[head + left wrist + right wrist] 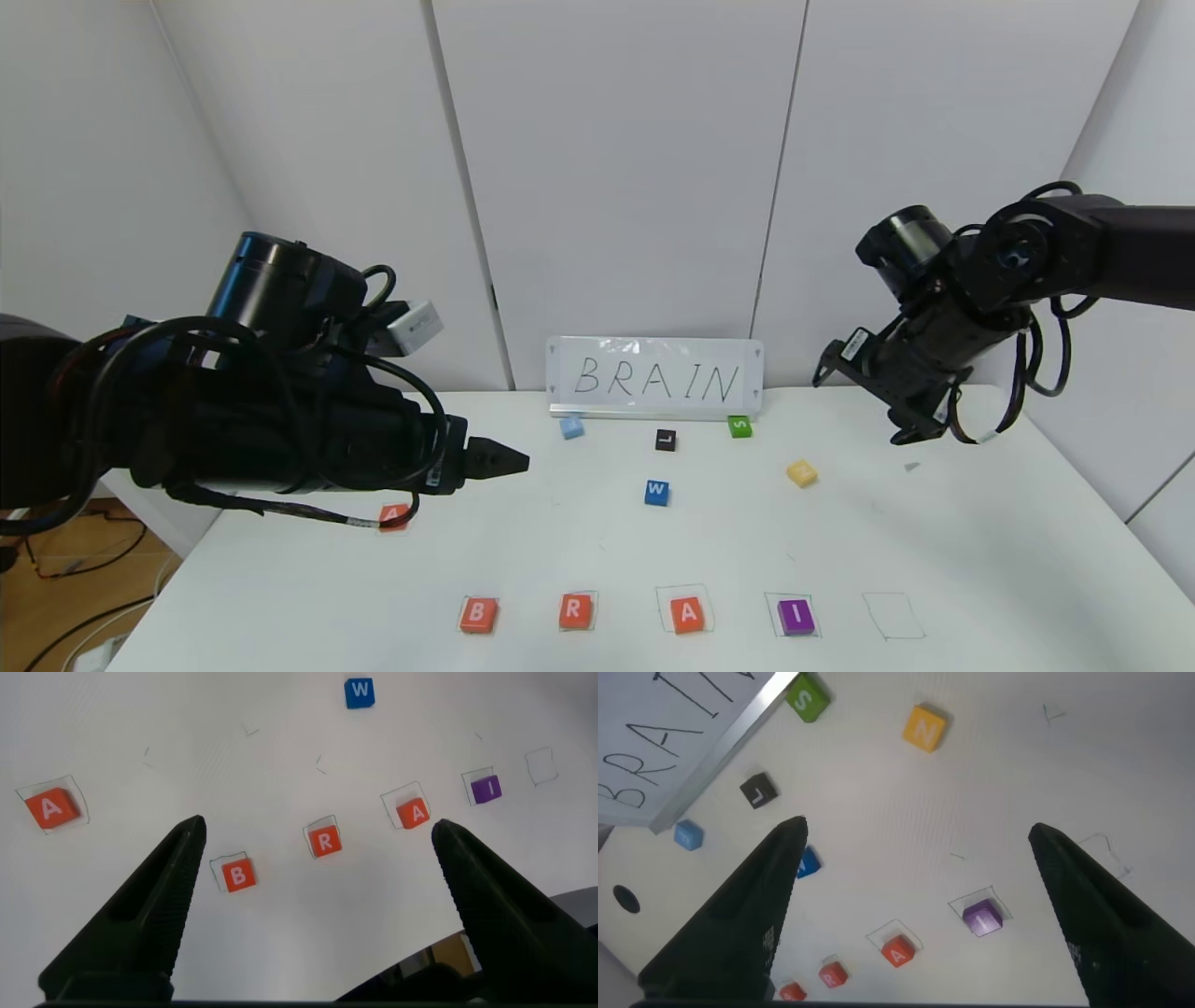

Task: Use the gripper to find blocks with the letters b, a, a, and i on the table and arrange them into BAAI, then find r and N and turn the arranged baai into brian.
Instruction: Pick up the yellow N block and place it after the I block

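- Along the near edge of the white table (980, 560), from the head view: orange-red B tile (478, 615), orange-red R tile (576, 611), orange-red A tile (688, 615), purple I tile (796, 617), each in or on a pen-drawn square; past the I, an unfilled drawn square (893, 616).
- Second orange-red A tile (395, 515) half hidden under the left arm's cable in the head view; shown whole in the left wrist view, on its own drawn outline, well apart from the row.
- Yellow N tile (802, 473) farther back toward the right; letter faint from the head, readable in the right wrist view.
- Blue W tile (656, 493), black L tile (666, 441), green S tile (739, 427) and a pale blue tile (571, 427) mid-table and near the whiteboard sign reading BRAIN (654, 377).
- Left gripper (504, 459) held above the table's left side, jaws spread wide and holding nothing, as the left wrist view makes plain.
- Right gripper (920, 425) raised over the far right corner, jaws likewise wide apart and holding nothing.
- Black round hole (626, 899) in the tabletop caught only by the right wrist view.
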Tool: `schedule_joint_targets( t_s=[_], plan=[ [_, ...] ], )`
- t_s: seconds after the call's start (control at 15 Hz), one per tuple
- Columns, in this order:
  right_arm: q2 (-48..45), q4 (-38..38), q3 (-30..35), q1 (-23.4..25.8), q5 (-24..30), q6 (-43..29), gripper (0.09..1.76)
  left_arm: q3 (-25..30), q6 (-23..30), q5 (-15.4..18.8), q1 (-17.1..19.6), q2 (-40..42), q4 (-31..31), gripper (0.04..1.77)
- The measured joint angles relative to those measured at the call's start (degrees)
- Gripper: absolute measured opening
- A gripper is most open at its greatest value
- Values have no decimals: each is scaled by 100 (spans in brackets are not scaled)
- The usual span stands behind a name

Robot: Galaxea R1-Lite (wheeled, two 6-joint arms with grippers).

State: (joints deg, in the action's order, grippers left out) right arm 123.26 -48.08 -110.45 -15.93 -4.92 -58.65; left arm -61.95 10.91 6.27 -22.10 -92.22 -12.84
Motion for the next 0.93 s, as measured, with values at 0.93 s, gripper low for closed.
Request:
schedule_joint_targets(
  t_s=[0.93],
  plan=[
    [1213,221,-344,34,33,-230,171,0,-2,-2,13,-85,15,172]
  ],
)
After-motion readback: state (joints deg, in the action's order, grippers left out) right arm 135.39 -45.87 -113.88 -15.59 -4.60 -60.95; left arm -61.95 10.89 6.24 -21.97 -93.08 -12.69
